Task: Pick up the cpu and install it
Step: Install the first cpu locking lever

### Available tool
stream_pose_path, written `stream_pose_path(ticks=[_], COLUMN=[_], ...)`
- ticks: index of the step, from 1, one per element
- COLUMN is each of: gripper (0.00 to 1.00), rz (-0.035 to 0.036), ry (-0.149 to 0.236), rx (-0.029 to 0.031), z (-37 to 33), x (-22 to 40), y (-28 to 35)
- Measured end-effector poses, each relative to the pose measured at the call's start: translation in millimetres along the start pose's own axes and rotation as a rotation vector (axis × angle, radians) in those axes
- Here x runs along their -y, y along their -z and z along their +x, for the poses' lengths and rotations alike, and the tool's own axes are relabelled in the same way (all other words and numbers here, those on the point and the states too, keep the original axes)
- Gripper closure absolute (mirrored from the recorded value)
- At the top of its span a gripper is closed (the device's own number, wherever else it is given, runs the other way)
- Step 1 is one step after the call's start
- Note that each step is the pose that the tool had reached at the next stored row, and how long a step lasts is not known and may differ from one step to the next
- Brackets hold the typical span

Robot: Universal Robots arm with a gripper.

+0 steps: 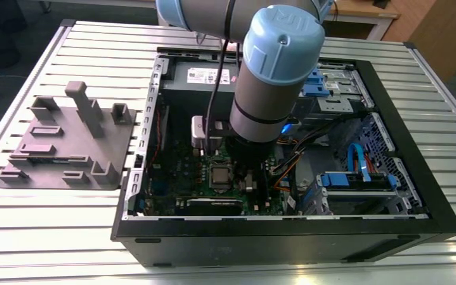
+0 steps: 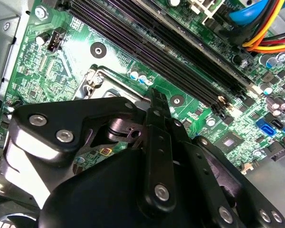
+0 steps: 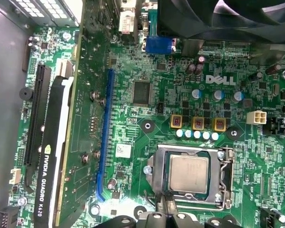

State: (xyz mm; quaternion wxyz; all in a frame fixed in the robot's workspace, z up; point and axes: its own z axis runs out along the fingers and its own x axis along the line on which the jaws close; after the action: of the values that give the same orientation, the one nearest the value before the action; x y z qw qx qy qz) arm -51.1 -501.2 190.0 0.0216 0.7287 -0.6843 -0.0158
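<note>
The cpu (image 3: 189,173) is seen lying flat in the metal socket frame (image 3: 223,178) on the green motherboard (image 3: 152,118), low and right of centre in the first wrist view. Being square, it shows no long axis; its edges run parallel to the frame. Its top is dull silver-grey with a paler rim. The gripper (image 2: 149,111) is poised just above the socket; its claw is fully shut. The open computer case (image 1: 291,237) rests on a slatted metal table (image 1: 69,225).

Print inside the computer case

White maker's lettering stands on the green motherboard (image 3: 221,80). More white lettering runs along the black graphics card's edge (image 3: 48,161). The grey metal box (image 1: 188,83) carries a white label (image 1: 209,75), its print too small to read.
</note>
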Motion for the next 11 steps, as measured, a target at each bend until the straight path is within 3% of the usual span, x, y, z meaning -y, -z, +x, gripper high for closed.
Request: stream_pose_path(ticks=[11], gripper=[0.90], rz=[0.0010], ry=[0.005], rx=[0.0080], z=[0.2], x=[4.5], y=[-1.1])
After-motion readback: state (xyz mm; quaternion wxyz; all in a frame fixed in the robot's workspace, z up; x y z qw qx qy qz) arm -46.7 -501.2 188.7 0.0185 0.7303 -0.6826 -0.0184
